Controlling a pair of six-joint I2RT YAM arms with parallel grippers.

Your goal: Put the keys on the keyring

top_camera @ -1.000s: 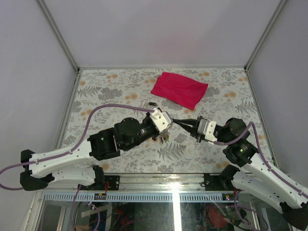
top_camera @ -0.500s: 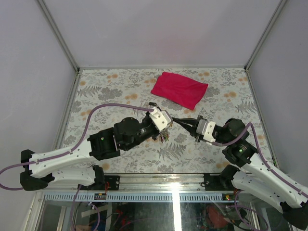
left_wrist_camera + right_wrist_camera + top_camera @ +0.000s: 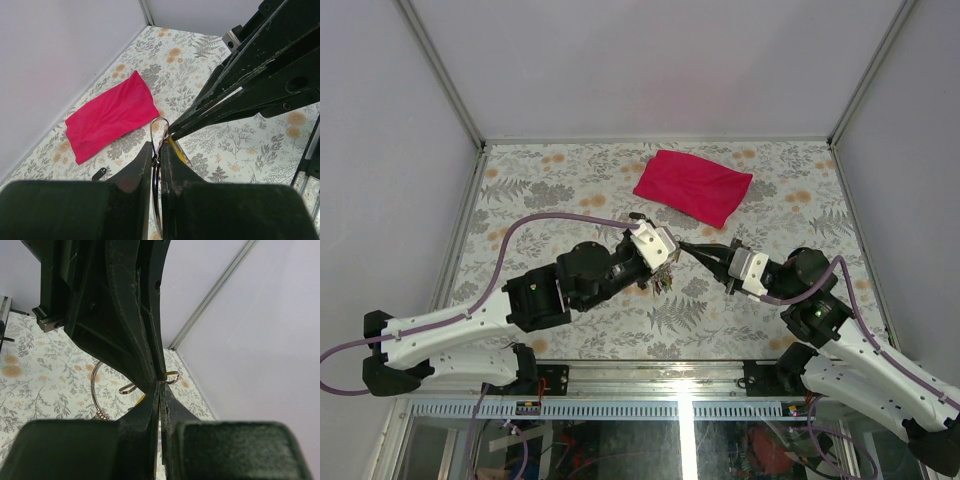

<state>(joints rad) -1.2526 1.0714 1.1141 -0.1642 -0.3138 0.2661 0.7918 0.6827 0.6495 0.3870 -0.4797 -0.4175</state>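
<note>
Left hand [image 3: 665, 258] is pinching the thin round silver metal keyring [image 3: 159, 119], fingers closed tight on the wire, just right of centre in the top view. In the left wrist view the ring loop is sticking up past the fingertips at frame centre. A bunch of small multicoloured plastic-headed keys [image 3: 665, 287] is hanging off the ring just below that hand.

Right hand [image 3: 682, 247] is reaching in from the right, fingers closed to a thin slit, gripping the small yellow key [image 3: 176, 148] at its tips. The tips are meeting the ring loop right at the left hand's fingertips. In the right wrist view the yellow key [image 3: 171, 373] is showing at frame centre, and the silver ring [image 3: 93, 385] is curving down at lower left. The red key isn't identifiable here.

The magenta cloth [image 3: 693, 187] is lying flat on the floral-patterned surface [image 3: 540, 190] in the upper middle of the top view, well apart from both hands. A small black object [image 3: 636, 216] is lying between the cloth and the left hand.
</note>
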